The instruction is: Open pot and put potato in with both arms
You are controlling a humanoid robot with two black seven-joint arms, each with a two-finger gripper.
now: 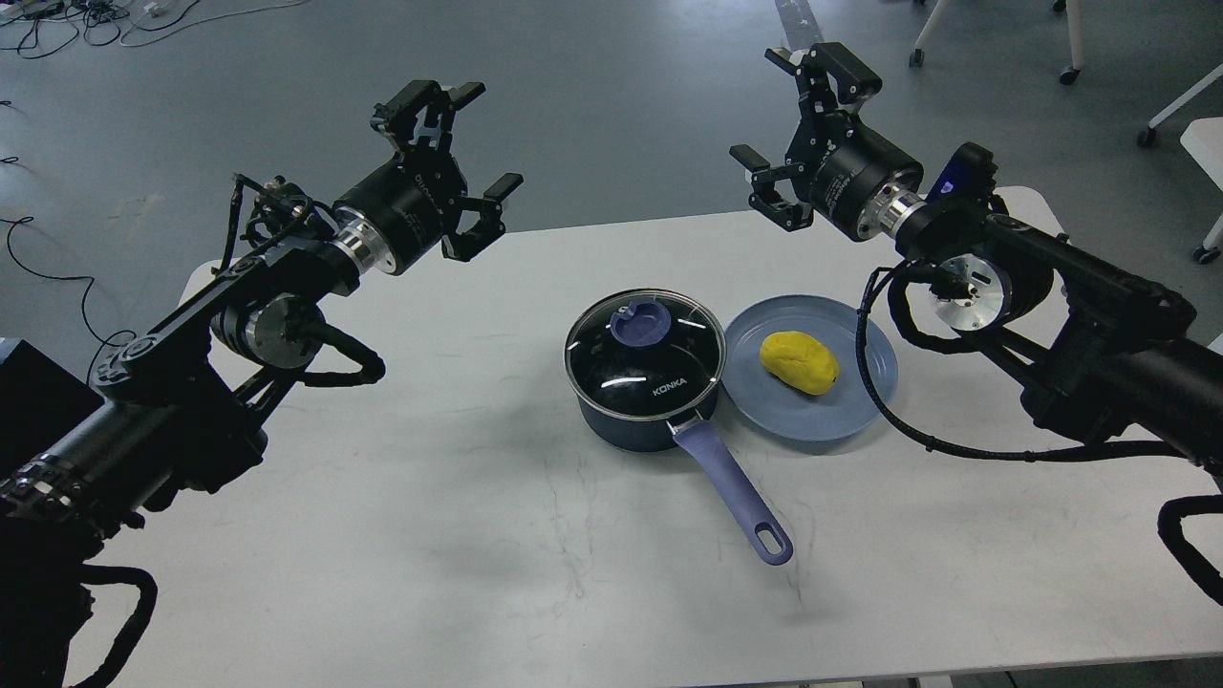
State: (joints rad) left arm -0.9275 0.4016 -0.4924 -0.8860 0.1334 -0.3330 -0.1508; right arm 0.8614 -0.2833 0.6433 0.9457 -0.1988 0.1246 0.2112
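Note:
The dark navy pot [621,425] stands mid-table with its glass lid [645,349] on, blue knob [638,325] up; its lavender handle [736,497] points toward the front right. The yellow potato [800,363] lies on a blue plate [841,420] just right of the pot. My left gripper [468,158] hovers open, high and to the back left of the pot, holding nothing. My right gripper [798,115] hovers open, high behind the plate, also holding nothing.
The white table [459,535] carries only the pot and plate. Its far edge runs behind both grippers. Chair legs with casters [1070,72] and floor cables [86,19] lie beyond the table. A black box [29,397] sits at the left edge.

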